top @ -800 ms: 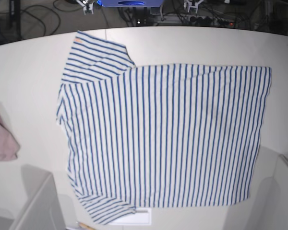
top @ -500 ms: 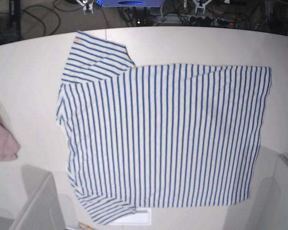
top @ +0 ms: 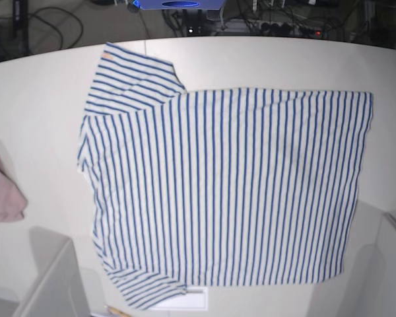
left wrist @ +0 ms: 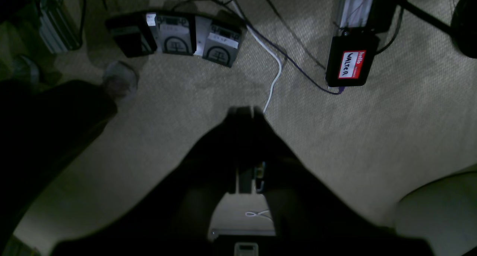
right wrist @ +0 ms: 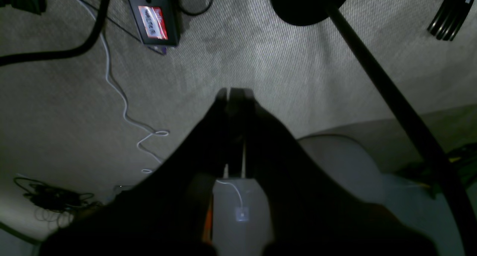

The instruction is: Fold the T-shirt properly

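The T-shirt [top: 231, 188], white with thin blue stripes, lies spread flat on the pale table [top: 39, 99] in the base view, sleeves toward the left and hem toward the right. A small orange mark [top: 107, 58] shows on the far sleeve. Neither arm appears in the base view. In the left wrist view my left gripper [left wrist: 244, 112] hangs over the carpeted floor with its dark fingers pressed together, holding nothing. My right gripper [right wrist: 230, 94] in the right wrist view is likewise shut and empty above the floor.
A dusty-pink cloth [top: 1, 191] lies at the table's left edge. Grey box walls [top: 53, 281] rise at the near left and near right [top: 389, 264]. Cables, foot pedals [left wrist: 179, 36] and a black box with a red name label [left wrist: 350, 60] lie on the floor.
The two gripper tips seen at the top edge of the base view have withdrawn out of frame. The shirt has not moved.
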Controlling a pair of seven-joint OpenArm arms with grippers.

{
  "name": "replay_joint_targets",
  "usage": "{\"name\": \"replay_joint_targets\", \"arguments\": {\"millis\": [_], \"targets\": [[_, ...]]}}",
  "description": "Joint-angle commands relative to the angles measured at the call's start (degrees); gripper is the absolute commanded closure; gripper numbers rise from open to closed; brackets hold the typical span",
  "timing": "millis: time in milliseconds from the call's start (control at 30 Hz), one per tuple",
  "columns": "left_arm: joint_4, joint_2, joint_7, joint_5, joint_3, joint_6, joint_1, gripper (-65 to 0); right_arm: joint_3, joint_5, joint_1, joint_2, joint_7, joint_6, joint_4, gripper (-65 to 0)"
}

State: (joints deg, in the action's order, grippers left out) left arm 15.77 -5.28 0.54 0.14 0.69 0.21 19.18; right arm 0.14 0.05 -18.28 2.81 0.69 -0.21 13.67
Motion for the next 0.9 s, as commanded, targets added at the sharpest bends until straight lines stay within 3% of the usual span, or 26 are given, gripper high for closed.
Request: {"name": "replay_joint_targets", "arguments": {"millis": [0, 133, 400, 533, 633, 767, 867], "targets": [[1.07, -0.3, -0.4, 0.17, 0.06, 0.28, 1.79, 0.0, -0.01, 0.08, -1.37, 0.31, -0.2, -0.19, 0.0, 0.0], [5.55, -1.53, -0.4, 0.17, 0.06, 0.28, 5.92, 0.0, -0.01, 0.08, -4.18, 0.58, -0.2, -0.19, 1.41, 0.0], [23.92, -3.82, -0.4, -0.45, -0.73, 0.19, 17.52, 0.0, 0.61, 0.43, -18.68, 1.54, -0.64, -0.28, 23.03, 0.0], [34.56, -5.58, -0.4, -0.71, -0.91, 0.19, 24.29, 0.0, 5.97, 0.43, -24.57, 1.02, -1.26, -0.36, 32.79, 0.0], [45.02, -7.42, -0.4, -5.64, -1.61, 0.19, 30.8, 0.0, 10.36, 0.43, -30.02, 0.84, -5.57, -0.36, 43.6, 0.0], [58.12, -9.8, -0.49, -13.9, -6.01, 0.19, 38.71, 0.0, 15.46, 0.43, -36.18, -0.13, -6.97, -0.36, 58.46, 0.0], [66.56, -10.06, -0.49, -15.75, -10.05, 0.19, 43.37, 0.0, 18.98, 0.43, -38.82, -1.09, -8.73, -0.28, 67.78, 0.0]]}}
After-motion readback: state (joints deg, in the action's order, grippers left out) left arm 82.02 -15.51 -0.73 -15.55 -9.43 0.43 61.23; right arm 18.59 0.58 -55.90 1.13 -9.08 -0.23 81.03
